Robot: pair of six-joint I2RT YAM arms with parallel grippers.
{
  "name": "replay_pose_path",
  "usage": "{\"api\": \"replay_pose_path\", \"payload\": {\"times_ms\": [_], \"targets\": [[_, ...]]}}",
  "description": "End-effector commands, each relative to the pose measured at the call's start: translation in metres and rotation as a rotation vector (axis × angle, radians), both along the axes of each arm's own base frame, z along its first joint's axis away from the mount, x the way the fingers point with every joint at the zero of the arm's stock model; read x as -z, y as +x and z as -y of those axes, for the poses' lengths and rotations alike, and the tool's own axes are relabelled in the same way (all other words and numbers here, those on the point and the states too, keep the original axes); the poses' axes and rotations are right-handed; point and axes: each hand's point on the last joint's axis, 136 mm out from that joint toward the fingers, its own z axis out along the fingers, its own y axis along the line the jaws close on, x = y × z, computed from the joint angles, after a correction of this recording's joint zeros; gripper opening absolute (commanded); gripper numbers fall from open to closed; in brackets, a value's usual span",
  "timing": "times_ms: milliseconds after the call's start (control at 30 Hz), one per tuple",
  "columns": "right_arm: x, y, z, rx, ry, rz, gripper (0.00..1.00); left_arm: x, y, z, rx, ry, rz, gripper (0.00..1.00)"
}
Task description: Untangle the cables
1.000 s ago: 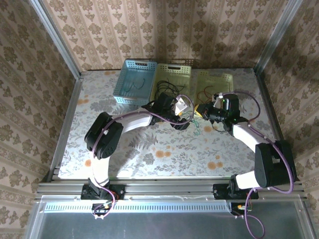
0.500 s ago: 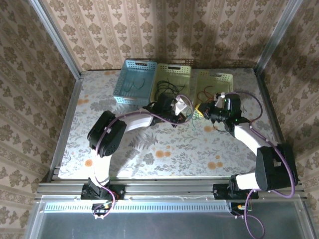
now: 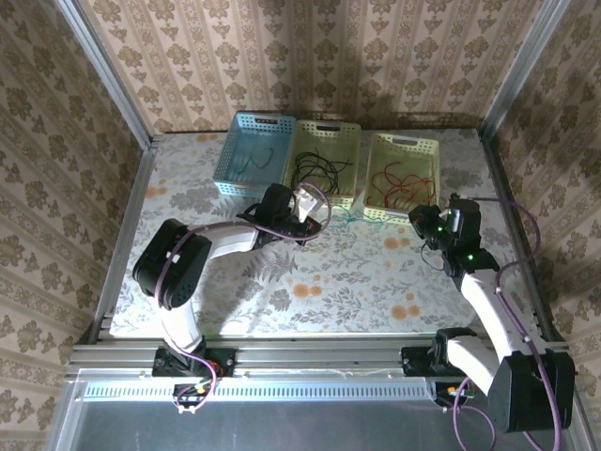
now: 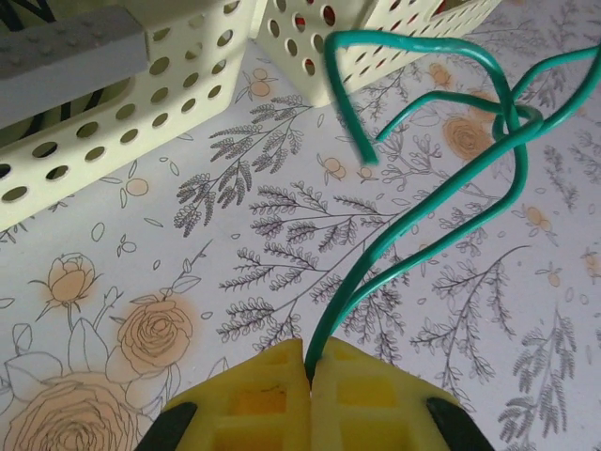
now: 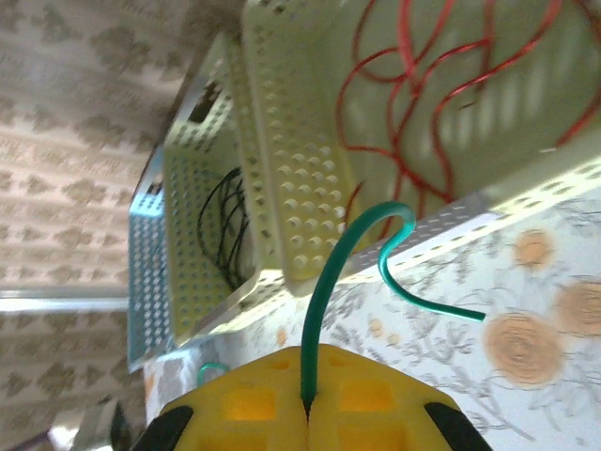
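From above, three baskets stand in a row along the far side of the table (image 3: pixel 282 310): a blue basket (image 3: pixel 237 160) on the left, a middle basket (image 3: pixel 349 150) holding the black cables (image 3: pixel 315 169), and a right basket (image 3: pixel 430 150) holding the red cables (image 3: pixel 399 183). The left hand (image 3: pixel 319 214) sits just near of the middle basket, with a thin green cable (image 3: pixel 344 218) trailing to its right over the table. The right hand (image 3: pixel 420 222) is near the right basket's near right corner, well apart from the left hand.

In the left wrist view, the left hand (image 4: pixel 312 376) has its two yellow fingers (image 4: pixel 254 404) pressed together on the green cable (image 4: pixel 423 221). Two strands rise side by side from the pinch. Farther out the cable crosses itself and loops, and one cut end hangs free above the floral table (image 4: pixel 188 282). The middle basket (image 4: pixel 141 103) and the right basket (image 4: pixel 376 38) stand beyond, and the cable touches neither.

In the right wrist view, the right hand (image 5: pixel 305 399) is also closed, its yellow fingers (image 5: pixel 366 404) pinching a short green cable (image 5: pixel 324 282). This cable rises in front of the right basket (image 5: pixel 291 141), hooks over and ends free above the table (image 5: pixel 526 310). I cannot tell whether it joins the one in the left hand. The red cables (image 5: pixel 423 85) lie looped inside the right basket, the black cables (image 5: pixel 225 216) inside the middle basket (image 5: pixel 192 244), and the blue basket (image 5: pixel 141 272) lies beyond.
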Motion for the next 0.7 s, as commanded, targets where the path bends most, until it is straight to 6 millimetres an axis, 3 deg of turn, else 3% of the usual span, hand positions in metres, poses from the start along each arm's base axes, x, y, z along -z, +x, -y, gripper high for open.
{"api": "replay_pose_path", "payload": {"times_ms": [0, 133, 367, 467, 567, 667], "targets": [[0.005, -0.017, 0.049, 0.244, -0.083, -0.046, 0.08, 0.002, 0.009, -0.023, -0.085, 0.022, -0.021, 0.00], [0.009, -0.039, 0.078, 0.389, -0.115, -0.093, 0.08, -0.006, 0.013, -0.034, -0.103, 0.002, -0.018, 0.00], [0.010, -0.055, 0.099, 0.477, -0.158, -0.135, 0.09, -0.041, 0.011, -0.040, -0.069, -0.077, -0.010, 0.00], [0.011, -0.054, 0.098, 0.472, -0.148, -0.126, 0.10, -0.077, 0.012, -0.043, -0.056, -0.159, 0.022, 0.00], [0.017, -0.055, 0.097, 0.471, -0.141, -0.146, 0.10, -0.124, 0.022, -0.060, -0.089, -0.271, 0.085, 0.00], [0.024, -0.056, 0.096, 0.474, -0.130, -0.158, 0.10, -0.168, 0.045, -0.100, -0.193, -0.383, 0.157, 0.00]]}}
